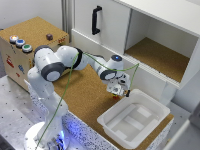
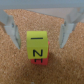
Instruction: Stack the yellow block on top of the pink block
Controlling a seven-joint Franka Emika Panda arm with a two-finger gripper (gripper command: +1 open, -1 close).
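Observation:
In the wrist view the yellow block [image 2: 36, 44] sits on top of the pink block [image 2: 38, 62], and only a thin pink strip shows under it. The pink block rests on the cork surface [image 2: 55, 70]. My gripper [image 2: 40, 44] is open, with one finger [image 2: 12, 27] on each side of the stack and a clear gap between each finger and the yellow block. In the exterior view the gripper [image 1: 118, 91] hangs low over the cork board, just beside the white tub. There the blocks are a small red and yellow patch just under the gripper.
A white tub [image 1: 150, 111] stands on the cork board [image 1: 85, 92] toward the exterior view's right of the gripper. A white cabinet [image 1: 150, 35] with an open shelf rises behind. A wooden box with buttons [image 1: 27, 42] stands at the exterior view's left.

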